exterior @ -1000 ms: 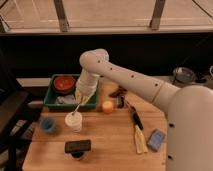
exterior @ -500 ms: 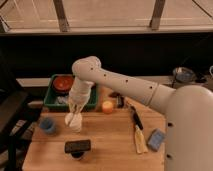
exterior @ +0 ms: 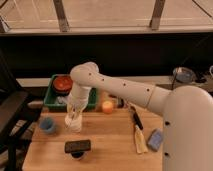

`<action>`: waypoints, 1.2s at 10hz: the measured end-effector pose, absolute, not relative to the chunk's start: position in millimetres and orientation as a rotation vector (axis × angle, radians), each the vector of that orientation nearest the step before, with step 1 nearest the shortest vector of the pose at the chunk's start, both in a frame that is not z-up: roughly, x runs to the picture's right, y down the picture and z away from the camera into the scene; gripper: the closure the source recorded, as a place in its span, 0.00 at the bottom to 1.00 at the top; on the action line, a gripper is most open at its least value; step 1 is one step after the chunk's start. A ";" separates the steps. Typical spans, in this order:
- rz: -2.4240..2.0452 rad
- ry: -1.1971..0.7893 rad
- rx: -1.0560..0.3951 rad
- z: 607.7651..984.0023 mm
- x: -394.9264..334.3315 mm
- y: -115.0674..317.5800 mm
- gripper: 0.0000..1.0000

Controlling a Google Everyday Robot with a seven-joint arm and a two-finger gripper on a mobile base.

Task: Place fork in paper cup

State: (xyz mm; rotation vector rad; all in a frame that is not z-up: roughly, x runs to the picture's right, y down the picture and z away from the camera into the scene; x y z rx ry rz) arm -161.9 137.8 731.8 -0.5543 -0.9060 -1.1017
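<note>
White plastic covered the arm that reached across the single camera view, and its gripper [exterior: 74, 113] hung directly over the mouth of the paper cup [exterior: 73, 123], nearly touching the rim. A second earlier the wrist had been higher and farther toward the green bin [exterior: 52, 97]; since then it had swung down and toward the table's near edge until it sat right on top of the cup, which suggested the drop-in was either under way or just about to happen. The gripper was together, but whether it was clamped on anything could not be told, and the fork itself could not be picked out; it was presumably at the gripper or already inside the cup. Left of the gripper stood a small blue cup [exterior: 47, 125], below it a dark flat object [exterior: 77, 146], and to its right an orange round object [exterior: 107, 106], a black-handled utensil [exterior: 135, 119], a pale yellow brush-like item [exterior: 140, 141] and a blue block [exterior: 154, 139]. All rested on a light wooden table [exterior: 107, 145], with a dark wall and a window frame behind.
</note>
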 end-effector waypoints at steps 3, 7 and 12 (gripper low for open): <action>-1.108 -0.921 -0.556 736.6 -169.8 143.0 0.59; -1.074 -0.932 -0.569 751.7 -169.5 146.4 0.29; -1.056 -0.864 -0.581 751.9 -159.7 142.2 0.29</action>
